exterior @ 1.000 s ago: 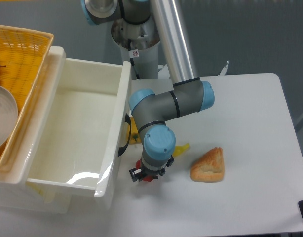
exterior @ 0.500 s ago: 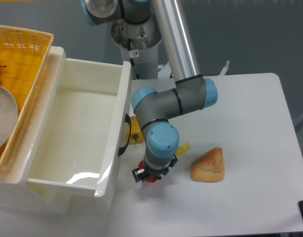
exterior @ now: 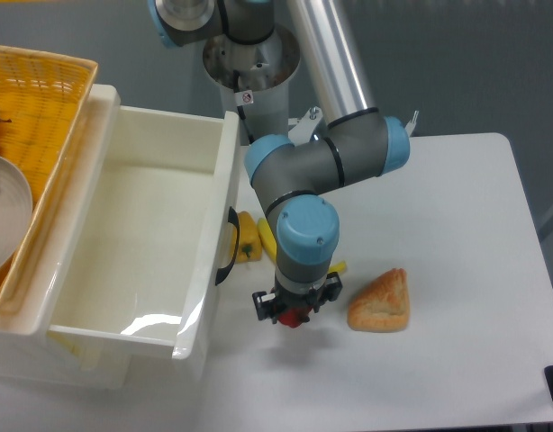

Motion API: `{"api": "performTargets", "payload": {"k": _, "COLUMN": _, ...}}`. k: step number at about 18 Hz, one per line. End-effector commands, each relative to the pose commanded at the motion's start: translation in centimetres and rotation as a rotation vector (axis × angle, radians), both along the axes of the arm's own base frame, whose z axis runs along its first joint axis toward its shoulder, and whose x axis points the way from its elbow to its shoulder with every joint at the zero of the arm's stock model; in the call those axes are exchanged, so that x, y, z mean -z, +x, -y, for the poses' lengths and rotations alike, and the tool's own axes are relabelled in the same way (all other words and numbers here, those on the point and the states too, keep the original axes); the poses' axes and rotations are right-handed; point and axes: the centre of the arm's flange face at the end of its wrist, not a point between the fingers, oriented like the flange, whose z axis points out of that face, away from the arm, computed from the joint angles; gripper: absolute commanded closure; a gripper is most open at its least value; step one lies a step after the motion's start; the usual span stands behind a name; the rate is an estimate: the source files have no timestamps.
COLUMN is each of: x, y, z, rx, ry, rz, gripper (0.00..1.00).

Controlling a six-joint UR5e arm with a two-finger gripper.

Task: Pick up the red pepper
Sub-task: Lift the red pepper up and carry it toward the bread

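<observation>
Red pepper [exterior: 295, 316] showing only as a small glossy patch under the wrist, pinched in the gripper [exterior: 294, 312] and hanging just above the white desk [exterior: 457, 234], with a soft shadow lying on the surface right below. Gripper pointing straight down, black fingers closing narrowly on the pepper from either side; most of the fruit hiding behind the blue-capped wrist joint of the grey arm [exterior: 305, 193]. Sitting just right of the pepper, apart from it: a triangular piece of toasted bread [exterior: 381, 301], lying flat on the desk. Peeking out behind the wrist: a yellow banana [exterior: 269, 241], partly covered by the arm, with its tip showing on the right side of the wrist. Just beside the banana, nearer the bin: a small yellow-orange pepper [exterior: 248, 238], resting on the desk against the bin's black handle. Standing to the left of the gripper: a large white plastic bin [exterior: 96, 333], open-topped, its right wall close to the held pepper. Lying farther left, along the bin's edge: a yellow woven basket [exterior: 51, 90] holding a grey plate [exterior: 8, 211], only partly in view.
</observation>
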Motion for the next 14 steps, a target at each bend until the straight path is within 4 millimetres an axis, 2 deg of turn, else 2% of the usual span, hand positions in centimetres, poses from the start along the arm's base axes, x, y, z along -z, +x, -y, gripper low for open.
{"api": "performTargets", "payload": {"k": 4, "x": -2.1, "y": -0.8, "z": 1.2, "rx": 0.182, "ry": 0.003, "rz": -0.025, "gripper": 0.48}}
{"api": "performTargets", "payload": {"k": 7, "x": -3.8, "y": -0.6, "z": 1.6, "rx": 0.322, "ry": 0.005, "rz": -0.048, "gripper": 0.48}}
{"api": "performTargets", "payload": {"k": 10, "x": -3.9, "y": -0.2, "z": 1.6, "rx": 0.522, "ry": -0.012, "rz": -0.052, "gripper": 0.48}}
{"api": "performTargets", "payload": {"k": 14, "x": -4.5, "y": -0.3, "z": 1.8, "rx": 0.663, "ry": -0.019, "rz": -0.059, "gripper": 0.48}}
